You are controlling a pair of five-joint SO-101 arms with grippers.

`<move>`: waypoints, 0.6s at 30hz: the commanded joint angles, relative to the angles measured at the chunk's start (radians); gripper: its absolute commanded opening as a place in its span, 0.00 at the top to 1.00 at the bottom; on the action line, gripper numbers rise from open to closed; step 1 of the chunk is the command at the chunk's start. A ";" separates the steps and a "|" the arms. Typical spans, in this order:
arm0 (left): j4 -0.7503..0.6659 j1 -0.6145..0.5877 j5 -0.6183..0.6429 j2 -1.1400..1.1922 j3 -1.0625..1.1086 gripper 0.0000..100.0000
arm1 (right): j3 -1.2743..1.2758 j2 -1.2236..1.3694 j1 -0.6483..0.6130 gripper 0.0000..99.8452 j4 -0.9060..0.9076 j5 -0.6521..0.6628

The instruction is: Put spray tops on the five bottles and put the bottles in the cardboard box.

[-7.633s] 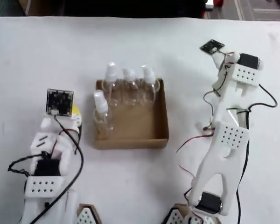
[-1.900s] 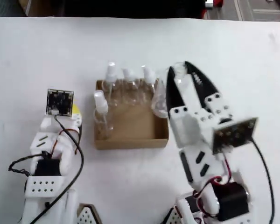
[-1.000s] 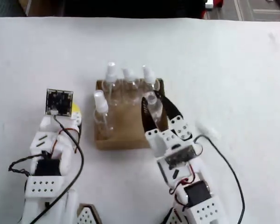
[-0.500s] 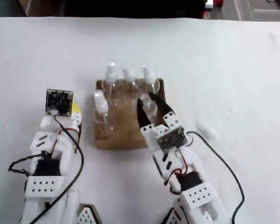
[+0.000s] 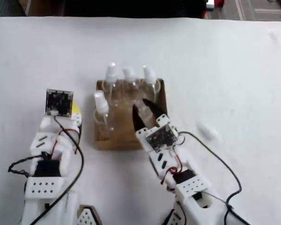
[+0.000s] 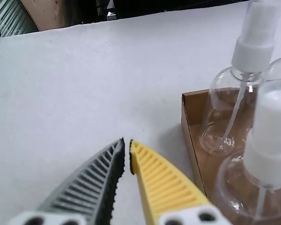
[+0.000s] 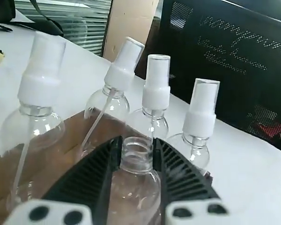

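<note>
The right gripper [image 5: 143,111] has its fingers clamped on the neck of an uncapped bottle [image 7: 135,180] low over the cardboard box [image 5: 114,140], crowding the four capped bottles [image 5: 129,86]. Released here, it would go in topless, since what looks like its spray top [image 5: 208,130] lies on the worktop. The left gripper [image 6: 126,145] rests closed and empty.

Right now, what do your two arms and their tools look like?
The left arm and right arm: white plastic, dotted panels, black motors, red and black cables. The left tool has one grey and one yellow ribbed finger; the right tool, two black ribbed fingers.
</note>
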 commanded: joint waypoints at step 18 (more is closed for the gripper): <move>-0.012 0.005 -0.008 -0.022 -0.009 0.98 | -0.003 0.008 -0.008 0.98 -0.024 0.015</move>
